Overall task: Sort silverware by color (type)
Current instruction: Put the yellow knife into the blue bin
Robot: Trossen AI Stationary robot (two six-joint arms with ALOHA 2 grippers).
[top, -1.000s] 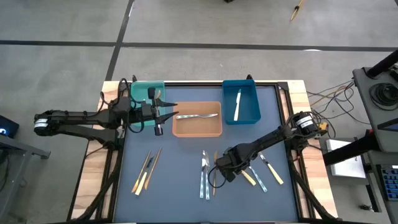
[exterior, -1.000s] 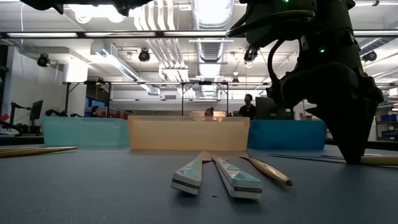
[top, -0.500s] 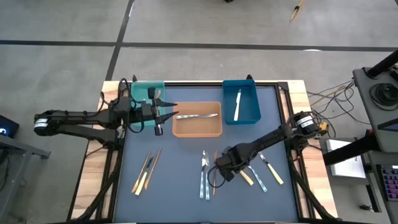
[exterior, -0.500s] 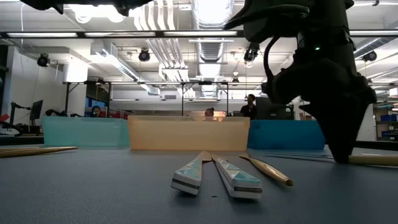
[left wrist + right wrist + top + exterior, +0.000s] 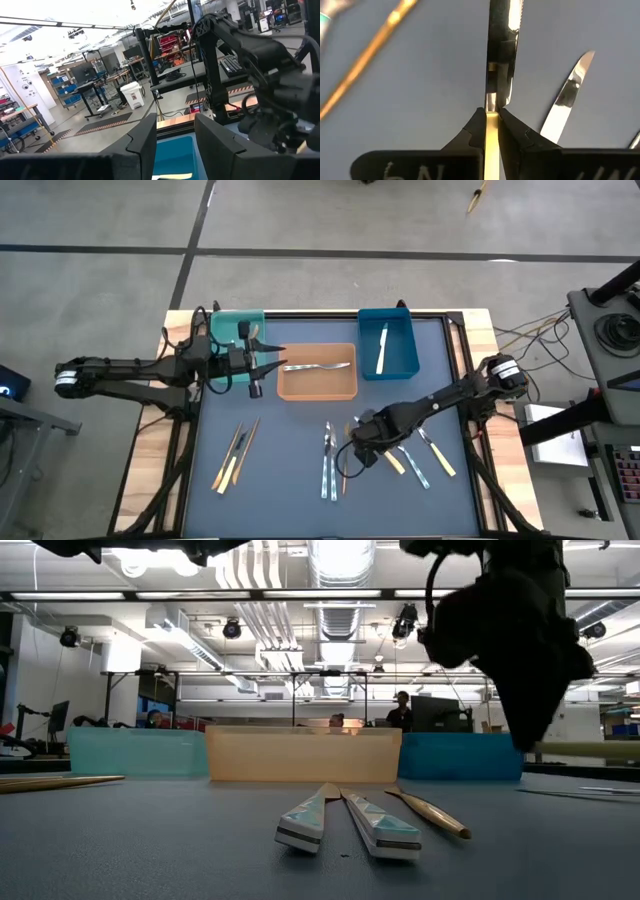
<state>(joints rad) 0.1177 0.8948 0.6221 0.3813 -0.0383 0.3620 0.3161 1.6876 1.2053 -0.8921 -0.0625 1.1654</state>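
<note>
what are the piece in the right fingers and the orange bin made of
The piece in the right gripper: a knife with a mirror-bright blade, likely polished steel, and a matte cream-yellow handle, possibly plastic or resin. Orange bin: uniform dull tan walls that look slightly translucent in the low view, probably moulded plastic.

The right gripper (image 5: 357, 452) has closed on a yellow-handled knife (image 5: 491, 131) — raised it clear of the table (image 5: 290, 470).

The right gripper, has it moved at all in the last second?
Yes. The right gripper, shut on a yellow-handled utensil, has risen off the mat in the low view, judged against the blue bin behind it.
</note>
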